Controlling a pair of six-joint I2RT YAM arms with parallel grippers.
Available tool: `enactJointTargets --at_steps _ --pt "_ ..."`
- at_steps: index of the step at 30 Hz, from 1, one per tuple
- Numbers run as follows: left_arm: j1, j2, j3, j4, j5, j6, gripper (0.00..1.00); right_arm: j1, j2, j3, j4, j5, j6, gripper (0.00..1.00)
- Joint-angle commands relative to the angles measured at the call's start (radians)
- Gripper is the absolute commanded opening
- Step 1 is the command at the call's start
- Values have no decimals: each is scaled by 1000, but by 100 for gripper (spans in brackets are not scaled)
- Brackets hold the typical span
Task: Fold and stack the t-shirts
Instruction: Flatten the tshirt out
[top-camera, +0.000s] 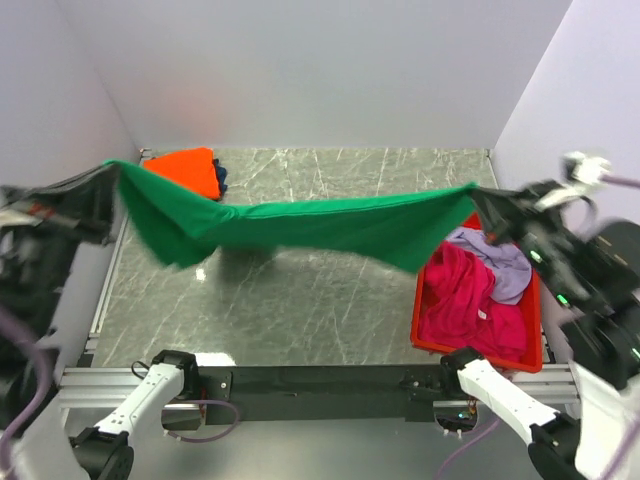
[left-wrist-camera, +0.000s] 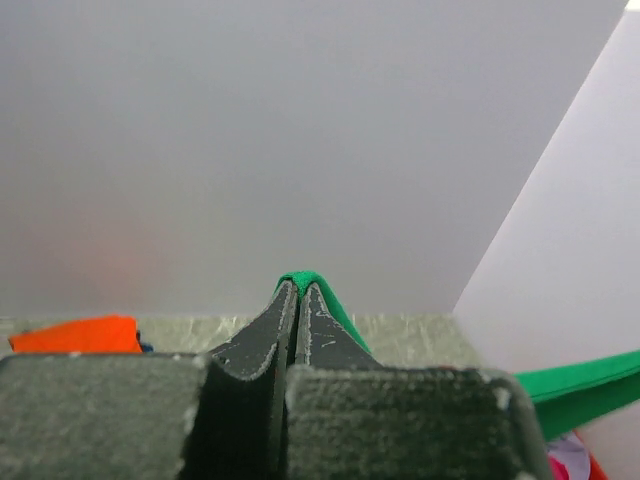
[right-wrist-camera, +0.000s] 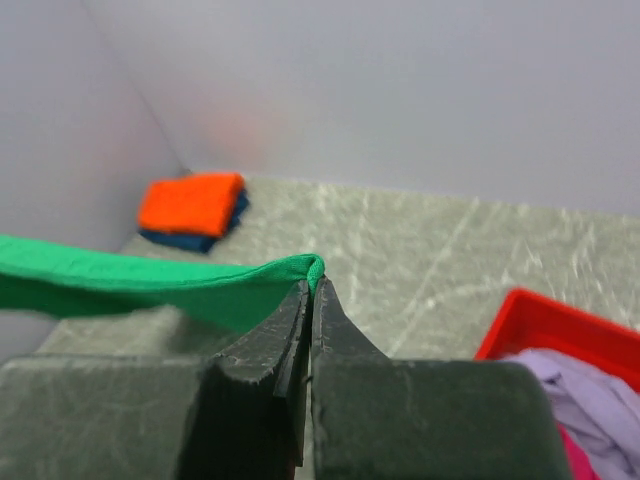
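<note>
Left hand (top-camera: 108, 170), at about 9 o'clock in the overhead view, is clamped shut on one end of the bright green cloth t-shirt (top-camera: 300, 225). Its wrist camera shows the two dark fingers pressed together with a fold of green cloth pinched at their tips. The right hand (top-camera: 480, 192), at about 3 o'clock, is likewise closed on the opposite end of the same shirt, with a green edge nipped between its fingertips.

Between the two, the garment hangs in the air as a long band stretched across the grey-green marbled worktop (top-camera: 330, 320). It sags a little in the middle, and a looser bunch droops just beside the left hand.

At 11 o'clock, in the far left corner, a folded orange t-shirt (top-camera: 188, 170) lies on top of a folded navy blue t-shirt (top-camera: 222, 180), of which only an edge shows. At 4 o'clock stands a red rectangular plastic bin (top-camera: 425, 310). It holds a crumpled magenta t-shirt (top-camera: 470, 300) and, toward its far end, a pale lilac t-shirt (top-camera: 505, 265). The green shirt's right end hangs above the bin's far corner.
</note>
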Motion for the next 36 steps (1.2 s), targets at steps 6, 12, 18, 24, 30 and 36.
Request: enactJointTargets --at_steps 6,12,18,24,30,36 --pt "4 74 309 -118 20 32 1 -4 -38 224 -81 -20 2 0" --pt "2 142 294 -62 55 21 1 -4 9 234 -66 9 -15 0" --pt "4 252 142 26 56 24 1 -4 100 105 14 49 -31 0" --pt "16 395 75 89 78 26 1 -4 246 48 86 114 -38 0" --pt "43 586 203 104 133 13 1 -12 413 153 135 137 -62 0" --pt "112 778 519 110 262 0 1 -33 597 448 105 161 -96 0"
